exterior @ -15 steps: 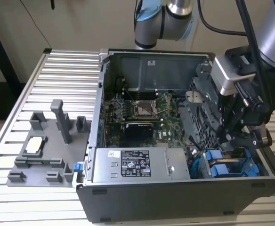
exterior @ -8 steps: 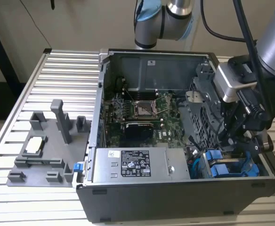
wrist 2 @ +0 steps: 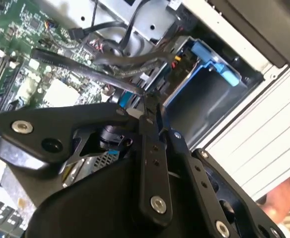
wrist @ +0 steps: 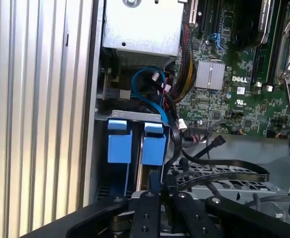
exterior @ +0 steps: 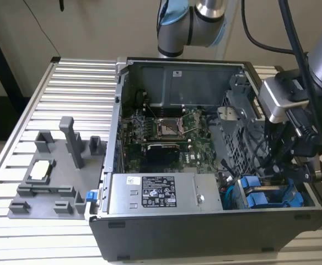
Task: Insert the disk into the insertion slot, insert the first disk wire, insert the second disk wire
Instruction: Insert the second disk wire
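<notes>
The disk, silver-grey in a bright blue frame, stands on edge in the grey insertion slot at the case's front corner. A second blue drive carrier sits close beside it. In the exterior view both blue frames lie low in the case at that view's right, under the arm. My gripper hangs right over the disk's near end with its fingers drawn together and the end of a black cable between them. In the second wrist view the gripper has its tips beside a blue edge. Loose black cables and a blue cable lie next to the slot.
The open computer case holds the motherboard, a power supply and a perforated grey cage. A grey fixture tray sits on the ribbed table at the exterior view's left. A person's hand is near the case's outer wall.
</notes>
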Robot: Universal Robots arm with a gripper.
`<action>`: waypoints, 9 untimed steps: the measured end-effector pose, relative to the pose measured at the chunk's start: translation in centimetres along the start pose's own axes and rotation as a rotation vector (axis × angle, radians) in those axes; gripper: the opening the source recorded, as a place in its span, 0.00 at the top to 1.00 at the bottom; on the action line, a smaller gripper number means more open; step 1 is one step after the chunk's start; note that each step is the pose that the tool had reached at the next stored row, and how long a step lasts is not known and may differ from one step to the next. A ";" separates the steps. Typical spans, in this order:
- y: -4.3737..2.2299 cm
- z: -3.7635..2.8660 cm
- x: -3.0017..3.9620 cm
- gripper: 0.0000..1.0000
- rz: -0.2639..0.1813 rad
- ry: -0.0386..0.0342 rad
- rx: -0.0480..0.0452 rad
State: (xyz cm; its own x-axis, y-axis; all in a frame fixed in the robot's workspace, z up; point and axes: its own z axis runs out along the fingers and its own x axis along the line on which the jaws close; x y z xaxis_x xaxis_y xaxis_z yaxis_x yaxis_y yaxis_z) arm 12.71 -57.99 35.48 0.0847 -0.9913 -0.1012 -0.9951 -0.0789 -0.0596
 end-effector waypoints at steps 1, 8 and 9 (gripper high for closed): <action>0.01 0.12 0.01 0.84 0.015 0.0008 0.0016; -0.16 0.45 0.06 0.84 0.059 0.0039 0.0053; -0.24 0.51 0.08 0.84 0.059 0.0038 0.0053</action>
State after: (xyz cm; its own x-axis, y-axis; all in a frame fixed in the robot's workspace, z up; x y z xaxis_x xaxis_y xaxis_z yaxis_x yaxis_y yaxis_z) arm 12.98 -57.99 34.98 0.0254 -0.9946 -0.1009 -0.9981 -0.0195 -0.0590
